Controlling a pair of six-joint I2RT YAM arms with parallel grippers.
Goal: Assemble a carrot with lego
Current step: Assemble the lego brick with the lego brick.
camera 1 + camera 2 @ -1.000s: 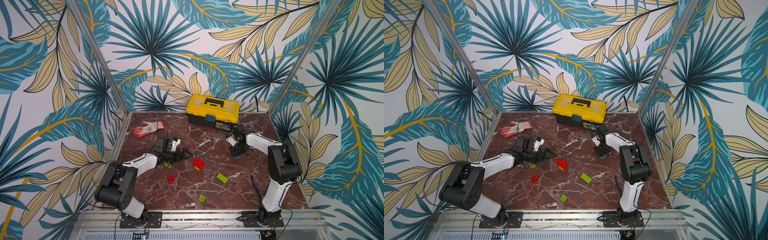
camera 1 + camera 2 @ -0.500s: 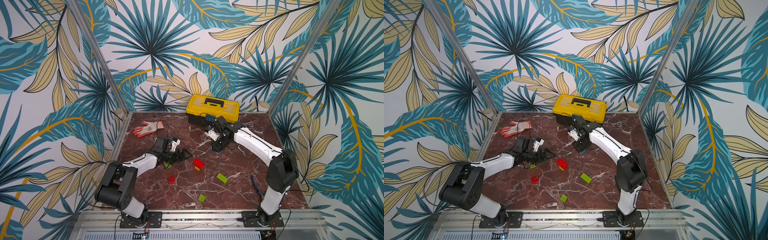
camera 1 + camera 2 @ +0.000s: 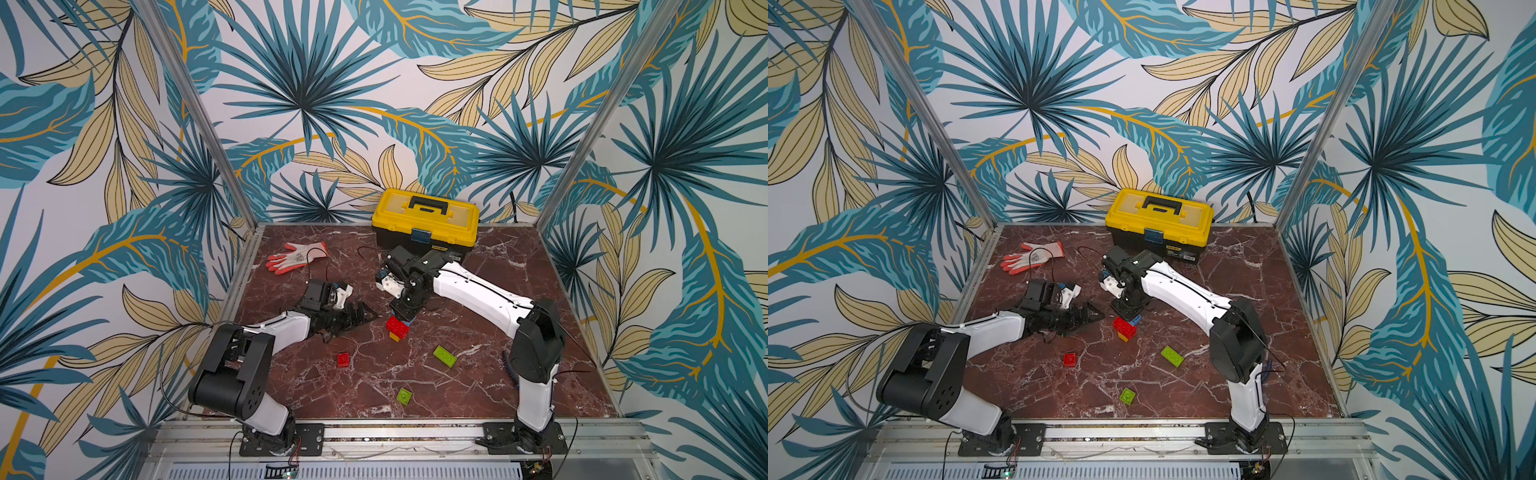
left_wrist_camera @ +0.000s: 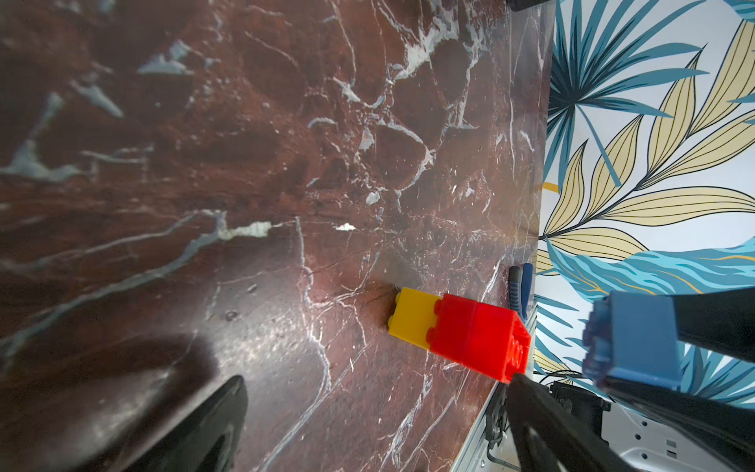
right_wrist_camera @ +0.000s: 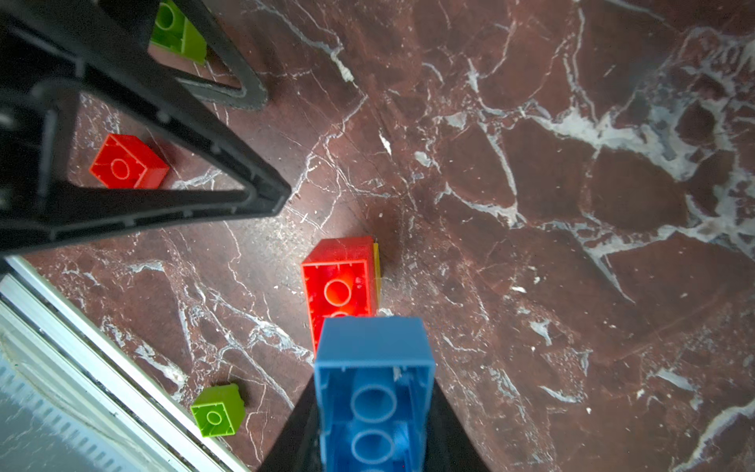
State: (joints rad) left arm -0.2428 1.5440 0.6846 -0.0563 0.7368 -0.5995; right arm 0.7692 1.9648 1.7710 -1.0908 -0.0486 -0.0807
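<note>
Red over yellow, the carrot stack (image 4: 474, 339) stands near the middle of the marble table (image 3: 478, 374). The blue brick (image 5: 374, 392) hangs just above it, not touching, clamped between the closed fingers of the right gripper (image 3: 404, 312), its hollow side toward the wrist camera. The left gripper (image 3: 357, 320) lies low beside the stack, fingers spread wide, gripping nothing. Loose on the table toward the front rail: red square brick (image 3: 343, 359), green oblong brick (image 3: 444, 356), green square brick (image 3: 404, 396).
</note>
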